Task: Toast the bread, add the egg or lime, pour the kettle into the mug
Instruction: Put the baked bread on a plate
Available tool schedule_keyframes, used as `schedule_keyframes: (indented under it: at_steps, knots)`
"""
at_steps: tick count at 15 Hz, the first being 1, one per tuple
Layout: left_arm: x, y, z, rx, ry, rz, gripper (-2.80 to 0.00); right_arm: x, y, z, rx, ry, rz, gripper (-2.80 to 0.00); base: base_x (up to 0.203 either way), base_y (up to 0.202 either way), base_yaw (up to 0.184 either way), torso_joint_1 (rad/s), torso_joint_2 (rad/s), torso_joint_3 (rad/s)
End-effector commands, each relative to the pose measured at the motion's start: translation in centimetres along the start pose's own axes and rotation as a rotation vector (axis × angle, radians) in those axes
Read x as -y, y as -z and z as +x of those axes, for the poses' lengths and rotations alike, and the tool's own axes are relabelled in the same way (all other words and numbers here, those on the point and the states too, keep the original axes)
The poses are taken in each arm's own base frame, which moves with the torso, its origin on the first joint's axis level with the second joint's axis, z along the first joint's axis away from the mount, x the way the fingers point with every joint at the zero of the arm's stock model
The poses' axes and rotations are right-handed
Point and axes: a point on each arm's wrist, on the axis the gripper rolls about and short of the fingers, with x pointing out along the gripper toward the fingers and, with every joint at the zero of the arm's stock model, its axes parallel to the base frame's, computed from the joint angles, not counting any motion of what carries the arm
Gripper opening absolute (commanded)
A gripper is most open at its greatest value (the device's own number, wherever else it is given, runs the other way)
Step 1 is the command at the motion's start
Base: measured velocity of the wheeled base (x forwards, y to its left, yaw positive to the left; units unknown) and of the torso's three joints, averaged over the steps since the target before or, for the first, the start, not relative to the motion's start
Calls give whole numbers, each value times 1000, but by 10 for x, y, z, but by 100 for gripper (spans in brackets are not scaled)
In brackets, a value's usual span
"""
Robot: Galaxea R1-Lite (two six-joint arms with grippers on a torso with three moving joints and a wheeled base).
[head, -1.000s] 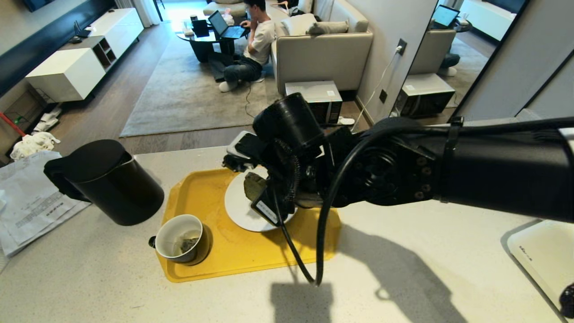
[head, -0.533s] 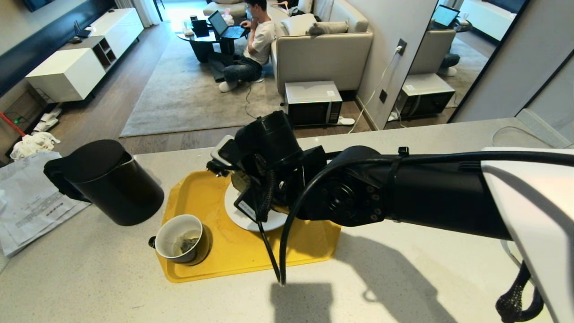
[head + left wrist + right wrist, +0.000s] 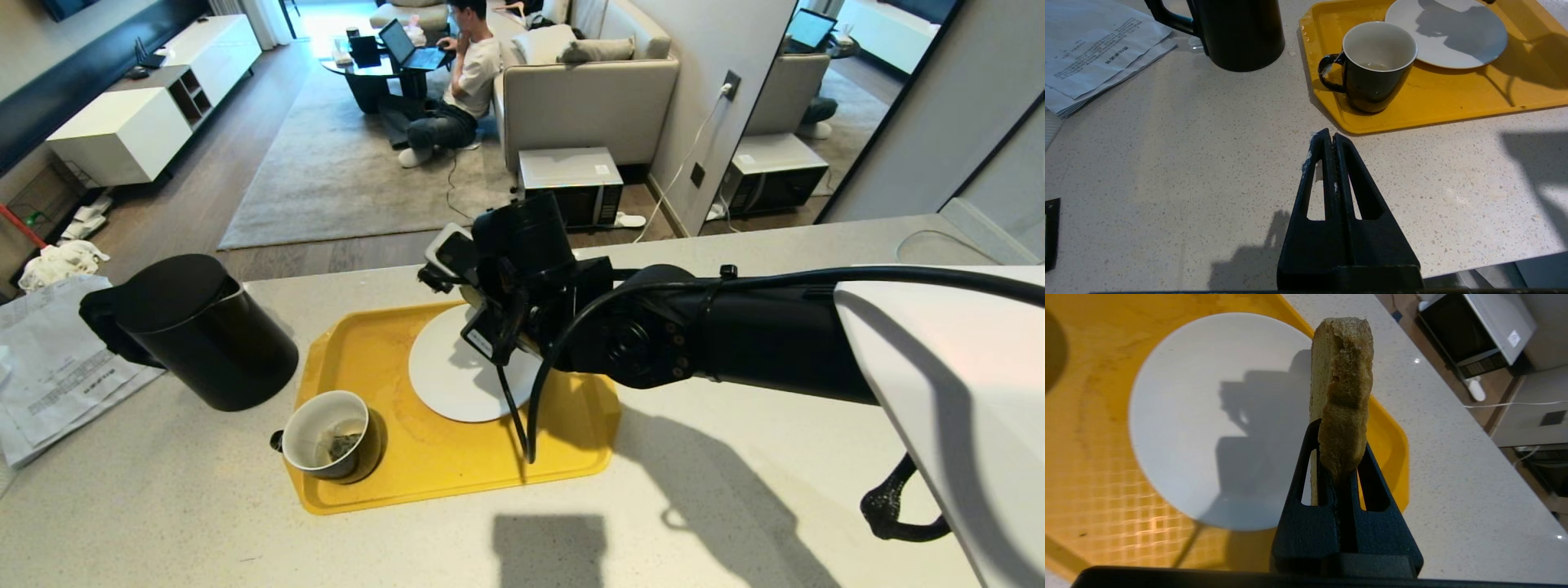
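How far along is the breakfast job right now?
Done: nothing looks finished. The plate on the tray is bare, and the mug holds little beyond a tea bag.
In hand: the right gripper is shut on the bread, held edge-up over the plate's rim. The left gripper is shut, idle above the counter.
Left: whether the bread is toasted is unclear; no toaster, egg or lime shows. The kettle stands unpoured.

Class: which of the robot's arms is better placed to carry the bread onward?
The right. Its gripper has its jaws shut on the bread above the white plate; the left gripper is shut, empty, over the counter.
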Motion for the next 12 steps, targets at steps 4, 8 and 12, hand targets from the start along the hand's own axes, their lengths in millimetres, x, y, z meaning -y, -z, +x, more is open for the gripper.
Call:
schedule_keyframes:
  at_steps: [4,8,12]
  knots:
    - [0,0,0,0,0,0,-280,2,10,13,-21,28,-11,-280,0,0,0,0,0,0]
    - [0,0,0,0,0,0,-280,0,12,14,-35,30,-16,-280,0,0,0,0,0,0]
    - [0,0,0,0,0,0,-280,4,13,14,-40,39,-13,0,0,0,0,0,0,0]
